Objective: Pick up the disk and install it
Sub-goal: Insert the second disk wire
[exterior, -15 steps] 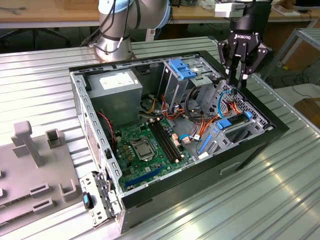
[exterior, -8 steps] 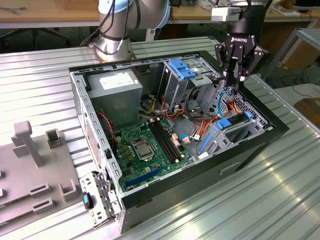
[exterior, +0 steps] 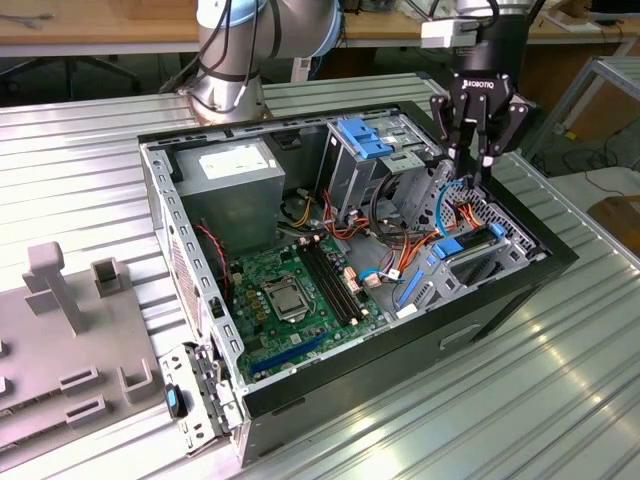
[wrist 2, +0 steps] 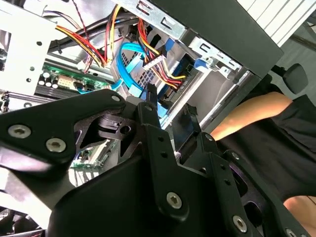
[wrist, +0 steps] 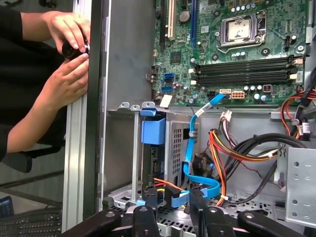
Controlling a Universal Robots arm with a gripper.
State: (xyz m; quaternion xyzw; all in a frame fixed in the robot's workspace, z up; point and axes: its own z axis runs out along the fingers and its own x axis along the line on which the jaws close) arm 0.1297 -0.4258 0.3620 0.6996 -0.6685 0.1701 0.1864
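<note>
The disk, a dark face between bright blue rails, looks to lie flat in the low bay at the exterior view's right end of the open computer case, near the case's front wall. Loose orange and yellow wires and a blue data cable cross the space just beside and above it. I cannot tell whether it is already pushed fully home in that bay.

The claw hangs directly over that corner of the case, fingers pointing down. In both wrist views its black fingers stand apart, and nothing appears to be clamped between them. I judge the claw open and empty.

The step in hand looks like the approach to the disk, so the pick is not yet made. A grasp here would call for a straight descent that clears the wiring, with the fingers closing on the blue rails.

Further out are the green motherboard and the grey power supply. A person's hands are busy outside the case, which sits on the ribbed metal bench.
</note>
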